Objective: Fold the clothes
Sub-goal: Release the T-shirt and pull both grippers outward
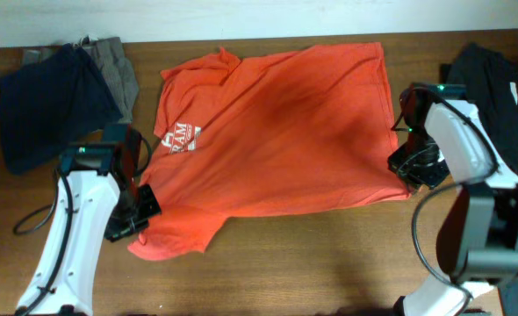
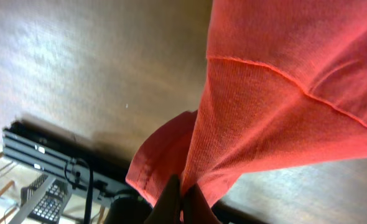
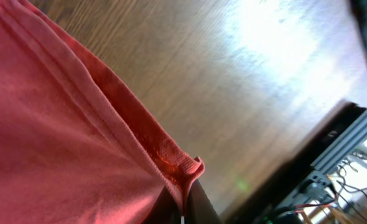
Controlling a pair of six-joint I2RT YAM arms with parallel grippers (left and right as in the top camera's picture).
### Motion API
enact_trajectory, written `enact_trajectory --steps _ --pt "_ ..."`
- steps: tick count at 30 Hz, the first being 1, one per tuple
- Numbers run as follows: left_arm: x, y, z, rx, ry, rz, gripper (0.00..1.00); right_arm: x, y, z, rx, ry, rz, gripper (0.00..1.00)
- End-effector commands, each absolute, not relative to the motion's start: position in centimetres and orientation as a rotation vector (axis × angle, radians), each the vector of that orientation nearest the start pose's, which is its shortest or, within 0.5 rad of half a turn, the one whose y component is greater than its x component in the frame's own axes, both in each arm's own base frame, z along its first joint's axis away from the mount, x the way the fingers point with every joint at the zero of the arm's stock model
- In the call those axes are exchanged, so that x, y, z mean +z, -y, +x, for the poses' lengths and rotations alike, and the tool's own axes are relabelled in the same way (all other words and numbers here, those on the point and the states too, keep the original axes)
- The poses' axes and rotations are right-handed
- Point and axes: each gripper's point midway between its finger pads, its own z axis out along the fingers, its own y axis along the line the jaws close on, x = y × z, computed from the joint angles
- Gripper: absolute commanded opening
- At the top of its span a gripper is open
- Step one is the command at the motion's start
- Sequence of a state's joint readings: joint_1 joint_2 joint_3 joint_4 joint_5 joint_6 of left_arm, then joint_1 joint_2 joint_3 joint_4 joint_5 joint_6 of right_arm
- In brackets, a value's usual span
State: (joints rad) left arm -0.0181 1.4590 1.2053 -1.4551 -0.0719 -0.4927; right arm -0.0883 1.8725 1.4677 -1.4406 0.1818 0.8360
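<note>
An orange-red T-shirt [image 1: 276, 123] with white lettering lies spread across the middle of the wooden table [image 1: 312, 263]. My left gripper [image 1: 145, 206] pinches it near the lower left sleeve; the left wrist view shows the dark fingers [image 2: 182, 202] shut on a bunched fold of the orange fabric [image 2: 283, 112]. At the shirt's lower right corner, my right gripper [image 1: 408, 171] is shut on the hem; in the right wrist view its tips [image 3: 183, 202] clamp the ribbed edge of the shirt [image 3: 65, 137]. Both held parts are lifted slightly off the wood.
A navy garment [image 1: 53, 101] and a grey one [image 1: 118, 70] lie heaped at the back left. A black garment [image 1: 496, 75] sits at the back right behind my right arm. Bare wood runs along the front edge.
</note>
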Motion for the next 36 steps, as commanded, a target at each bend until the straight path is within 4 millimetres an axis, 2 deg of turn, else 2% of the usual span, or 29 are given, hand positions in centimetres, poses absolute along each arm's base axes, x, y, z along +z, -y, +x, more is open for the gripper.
enact_trajectory --steps 1,5,10,13,17,19,21,22,23,24,25,28,31,34,36 --pt "12.5 -1.4 18.8 0.212 -3.149 -0.824 0.01 11.7 6.9 26.9 -0.540 -2.877 1.409 0.04" --pt "12.0 -0.4 17.0 0.129 -3.172 -0.837 0.01 12.5 6.9 25.9 -0.562 -2.892 1.409 0.04" --pt "12.8 -0.2 16.9 0.079 -3.128 -0.829 0.01 12.8 7.3 25.3 -0.617 -2.879 1.433 0.04" --pt "13.4 0.4 16.5 0.016 -3.114 -0.827 0.01 13.9 8.5 23.8 -0.791 -2.778 1.532 0.04" --pt "13.9 0.4 16.4 0.003 -3.088 -0.819 0.03 14.0 8.7 23.8 -0.798 -2.769 1.529 0.04" --pt "13.9 0.5 16.3 -0.005 -3.092 -0.819 0.18 14.0 8.7 23.9 -0.792 -2.795 1.491 0.05" --pt "13.9 0.9 16.4 -0.039 -3.100 -0.799 0.71 13.8 8.7 24.3 -0.774 -2.831 1.425 0.08" --pt "13.9 1.0 16.4 -0.050 -3.105 -0.787 0.83 13.8 8.7 24.4 -0.767 -2.842 1.404 0.09" --pt "13.9 1.0 16.4 -0.054 -3.109 -0.774 0.87 13.7 8.5 24.6 -0.744 -2.872 1.366 0.19" --pt "13.9 1.0 16.4 -0.054 -3.109 -0.774 0.87 13.5 8.4 24.8 -0.722 -2.895 1.335 0.40" --pt "13.9 1.0 16.4 -0.055 -3.109 -0.775 0.87 13.4 8.2 25.0 -0.698 -2.920 1.298 0.49" --pt "13.8 1.0 16.8 -0.061 -3.093 -0.764 0.87 12.9 7.2 25.6 -0.589 -2.962 1.269 0.53" --pt "13.8 1.1 17.6 -0.076 -3.066 -0.749 0.87 12.8 7.1 25.9 -0.566 -2.960 1.266 0.58" --pt "14.0 1.9 19.0 -0.164 -3.032 -0.664 0.87 12.6 6.9 26.3 -0.531 -2.953 1.267 0.61" --pt "14.2 2.6 20.8 -0.248 -2.974 -0.611 0.87 12.2 6.1 27.7 -0.412 -2.977 1.183 0.61"
